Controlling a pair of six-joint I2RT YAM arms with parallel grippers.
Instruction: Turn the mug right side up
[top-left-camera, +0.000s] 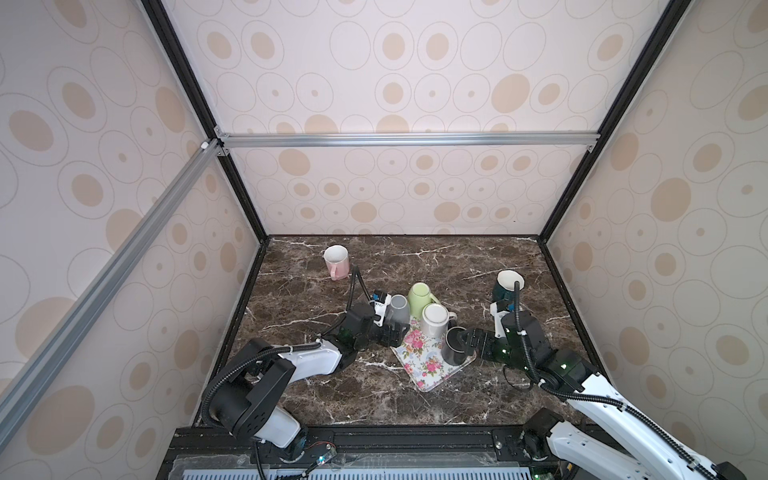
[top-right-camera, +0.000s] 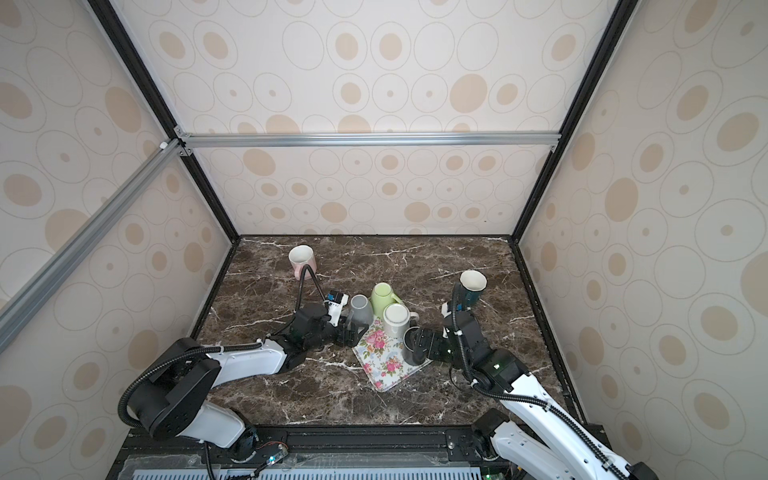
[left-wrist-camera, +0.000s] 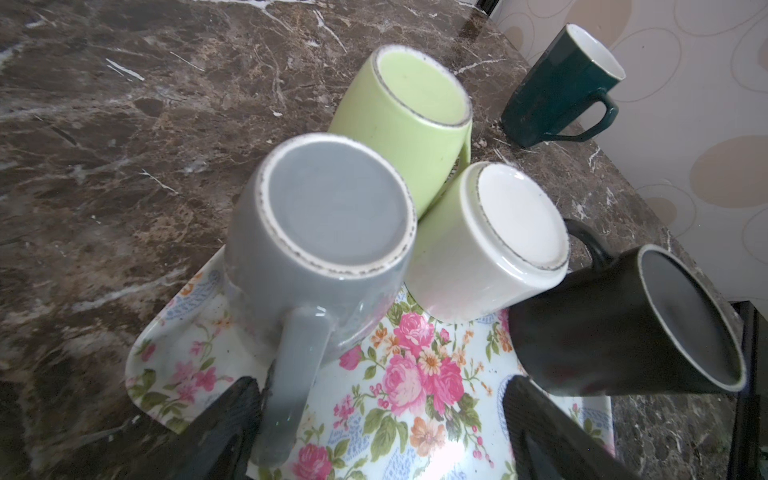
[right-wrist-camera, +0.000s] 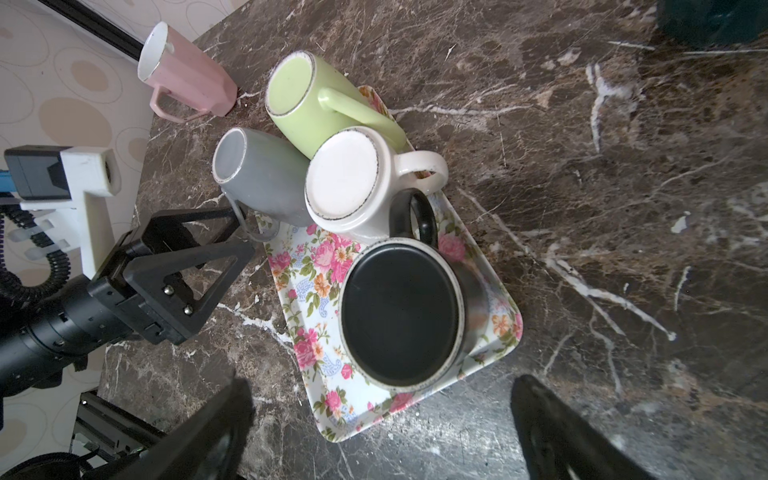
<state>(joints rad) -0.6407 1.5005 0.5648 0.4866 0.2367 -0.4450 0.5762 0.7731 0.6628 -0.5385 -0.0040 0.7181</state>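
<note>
Desk (top-left-camera: 353, 399) of dark marble in both top views, floral tray (top-left-camera: 426, 372) near its middle, a little toward the front edge. Grey mug (top-left-camera: 400, 309) base up at the tray's far left edge, left tool (top-left-camera: 395, 331) low just in front of it. White mug (top-left-camera: 434, 320) base up on the tray, green mug (top-left-camera: 419, 296) tilted, base up, at the tray's far corner. Black mug (top-left-camera: 453, 351) by the tray's right edge, right tool (top-left-camera: 467, 336) at its side, contact unclear. Pink mug (top-left-camera: 336, 258) upright near the far left corner, teal mug (top-left-camera: 505, 286) upright near the right edge.

Left wrist view: grey mug (left-wrist-camera: 332, 224) close ahead, rim down on the tray (left-wrist-camera: 415, 395), handle pointing back at the tool. Fingers (left-wrist-camera: 224, 428) wide apart, handle just beside one, the other well clear.

Right wrist view: right tool (right-wrist-camera: 384, 436) with fingers spread wide, nothing between them, black mug (right-wrist-camera: 399, 311) just ahead. Left tool (right-wrist-camera: 243, 232) apart too, grey mug's handle at its fingertips.
</note>
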